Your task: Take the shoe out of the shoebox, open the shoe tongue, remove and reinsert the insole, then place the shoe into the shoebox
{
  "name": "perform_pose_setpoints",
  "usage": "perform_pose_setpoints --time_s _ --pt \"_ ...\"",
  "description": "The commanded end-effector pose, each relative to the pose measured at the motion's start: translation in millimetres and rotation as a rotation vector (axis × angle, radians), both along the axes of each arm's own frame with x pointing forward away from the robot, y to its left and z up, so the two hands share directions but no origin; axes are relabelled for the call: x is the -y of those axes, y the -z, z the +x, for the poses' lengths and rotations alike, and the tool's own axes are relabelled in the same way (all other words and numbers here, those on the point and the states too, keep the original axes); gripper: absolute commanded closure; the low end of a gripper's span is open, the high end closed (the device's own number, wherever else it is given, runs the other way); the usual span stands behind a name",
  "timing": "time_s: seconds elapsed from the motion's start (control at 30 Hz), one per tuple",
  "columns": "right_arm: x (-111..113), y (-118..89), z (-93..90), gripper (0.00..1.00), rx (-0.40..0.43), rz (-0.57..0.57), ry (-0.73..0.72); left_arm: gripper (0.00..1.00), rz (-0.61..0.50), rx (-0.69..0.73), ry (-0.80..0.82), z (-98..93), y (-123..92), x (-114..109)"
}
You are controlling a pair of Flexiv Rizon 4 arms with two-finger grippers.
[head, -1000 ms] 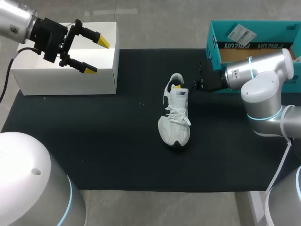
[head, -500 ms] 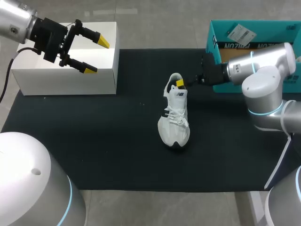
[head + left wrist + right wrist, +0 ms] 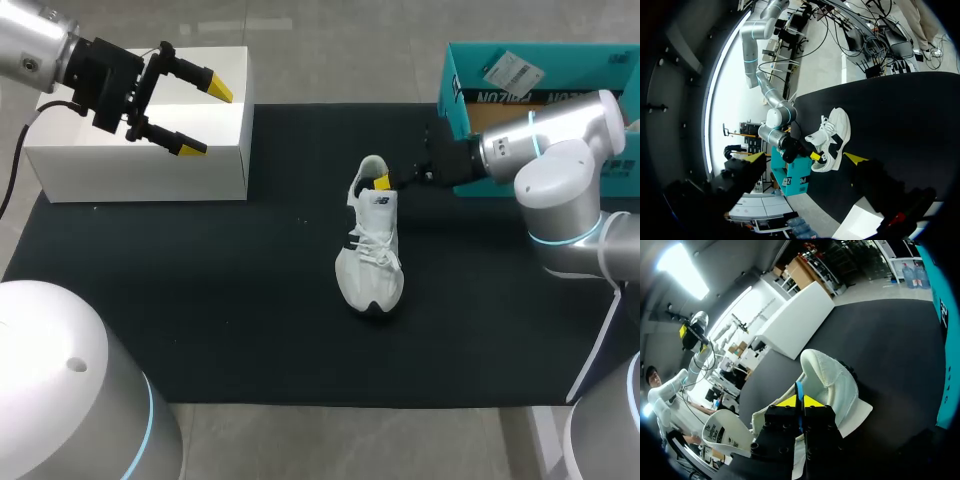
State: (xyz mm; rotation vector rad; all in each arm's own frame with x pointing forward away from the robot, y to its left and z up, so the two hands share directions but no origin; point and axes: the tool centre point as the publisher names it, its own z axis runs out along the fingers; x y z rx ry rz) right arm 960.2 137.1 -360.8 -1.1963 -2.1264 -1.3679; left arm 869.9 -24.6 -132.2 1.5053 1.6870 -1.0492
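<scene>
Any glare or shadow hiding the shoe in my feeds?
Head view: even light, white shoe clear on black mat. Left wrist view: bright glare band beyond the left claw, shoe unaffected. Right wrist view: the right claw, dark, hides part of the shoe.

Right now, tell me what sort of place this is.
Probably a robotics test bench for shoe handling: a white sneaker on a black mat, a teal shoebox at its far right corner, the left end effector over a white box, the right end effector at the sneaker's heel.
</scene>
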Motion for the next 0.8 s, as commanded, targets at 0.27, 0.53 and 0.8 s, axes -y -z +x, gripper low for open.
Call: perform_pose_setpoints --time_s 0.27,0.53,0.8 --pt "-2 -1 -3.9 0.55 0.006 -0.002 0.011 0.0 0.003 0.0 0.002 0.6 0 0" --pt "-1 -24 4.7 0.23 0.06 -0.016 0.0 0.0 0.003 0.0 0.002 0.6 0 0" --pt "2 -38 11.0 0.29 0.096 -0.022 0.0 0.0 0.003 0.0 0.002 0.6 0 0"
